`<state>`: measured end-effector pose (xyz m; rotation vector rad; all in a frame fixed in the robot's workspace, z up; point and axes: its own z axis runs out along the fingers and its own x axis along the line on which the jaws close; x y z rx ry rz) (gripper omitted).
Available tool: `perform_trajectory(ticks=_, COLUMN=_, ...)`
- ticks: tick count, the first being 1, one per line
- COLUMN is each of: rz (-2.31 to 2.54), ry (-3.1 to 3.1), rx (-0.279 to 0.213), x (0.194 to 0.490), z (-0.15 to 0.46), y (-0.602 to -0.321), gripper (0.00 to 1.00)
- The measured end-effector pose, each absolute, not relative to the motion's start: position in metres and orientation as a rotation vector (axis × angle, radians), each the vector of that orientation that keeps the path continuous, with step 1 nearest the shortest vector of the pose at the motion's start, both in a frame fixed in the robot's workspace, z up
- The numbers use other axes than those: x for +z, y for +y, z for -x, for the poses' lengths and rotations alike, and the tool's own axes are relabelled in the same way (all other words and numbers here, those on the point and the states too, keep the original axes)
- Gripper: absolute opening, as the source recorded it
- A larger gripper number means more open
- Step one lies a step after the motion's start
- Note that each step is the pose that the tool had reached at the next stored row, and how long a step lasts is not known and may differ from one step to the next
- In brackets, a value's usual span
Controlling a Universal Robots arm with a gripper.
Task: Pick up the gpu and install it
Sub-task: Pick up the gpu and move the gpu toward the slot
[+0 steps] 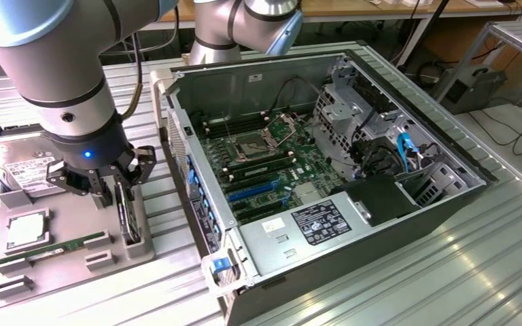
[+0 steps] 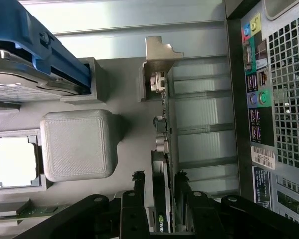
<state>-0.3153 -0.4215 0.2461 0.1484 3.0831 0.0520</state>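
**GPU grab: pincer straddling the card, not squeezing yet**

Closest to me, by the table point(image 1: 442, 285) edge on the exterior view's left, is the grey tray point(image 1: 79, 278) with a green memory stick point(image 1: 52, 250) and a CPU point(image 1: 27, 231) parked in it. Just past those, the gpu point(image 1: 130, 217) stands on its long edge in a tray slot, silvery bracket point(image 2: 159, 55) at one end. The pincer point(image 2: 161, 175) is down over it with its jaws apart. There's a finger point(image 2: 138, 189) beside each flat face with a sliver of gap, so nothing's gripped. I'd say the trick is closing evenly on the card's middle, then pulling straight up so it doesn't rack in the slot. The hard drive point(image 1: 21, 170) sits behind. Beyond, toward the table's middle, is the open PC case point(image 1: 242, 85), its blue slots point(image 1: 252, 193) bare.
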Motion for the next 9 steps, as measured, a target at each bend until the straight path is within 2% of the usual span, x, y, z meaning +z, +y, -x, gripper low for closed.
perform_trajectory(ticks=9, rz=-0.148, ry=3.079, rx=0.052, x=0.2452, z=0.3153, y=-0.4214, gripper=0.38)
